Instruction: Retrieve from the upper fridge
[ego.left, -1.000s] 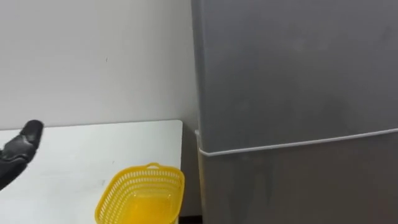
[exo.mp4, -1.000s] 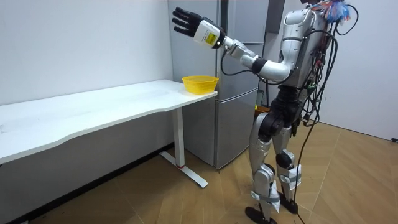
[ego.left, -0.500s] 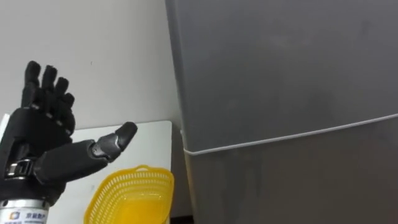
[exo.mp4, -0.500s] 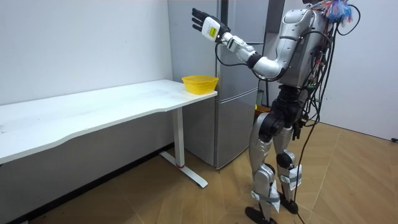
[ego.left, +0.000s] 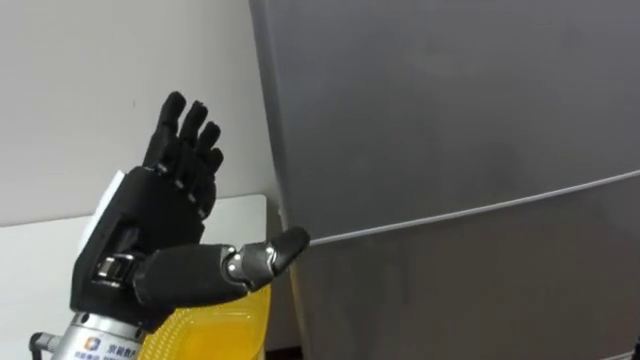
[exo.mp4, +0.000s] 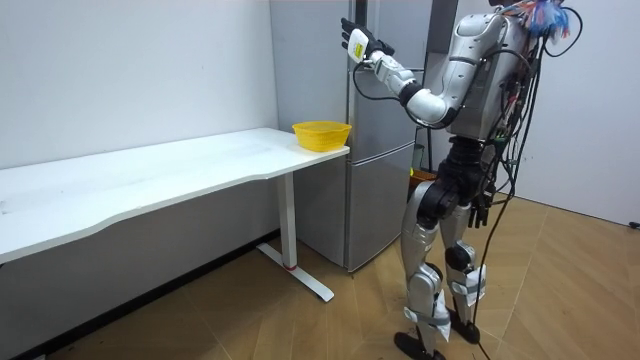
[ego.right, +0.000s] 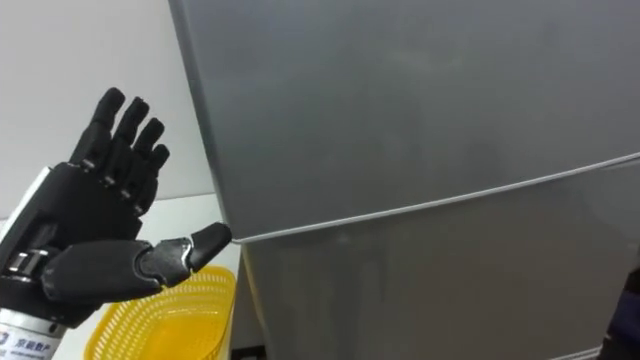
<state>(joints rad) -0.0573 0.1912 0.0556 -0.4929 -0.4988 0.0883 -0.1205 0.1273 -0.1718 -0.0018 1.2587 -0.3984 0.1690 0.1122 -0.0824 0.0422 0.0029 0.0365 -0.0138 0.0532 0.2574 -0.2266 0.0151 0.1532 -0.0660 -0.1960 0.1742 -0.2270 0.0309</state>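
One yellow basket (ego.right: 170, 318), visible interior bare, sits on the white table (exo.mp4: 150, 175) just left of the fridge (exo.mp4: 385, 200). Upper door (ego.left: 450, 100) shut. Left hand (ego.left: 150, 235) raised beside it, fingers spread, empty.

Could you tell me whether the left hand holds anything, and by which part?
Nothing: the left hand is open and empty, raised beside the closed fridge.
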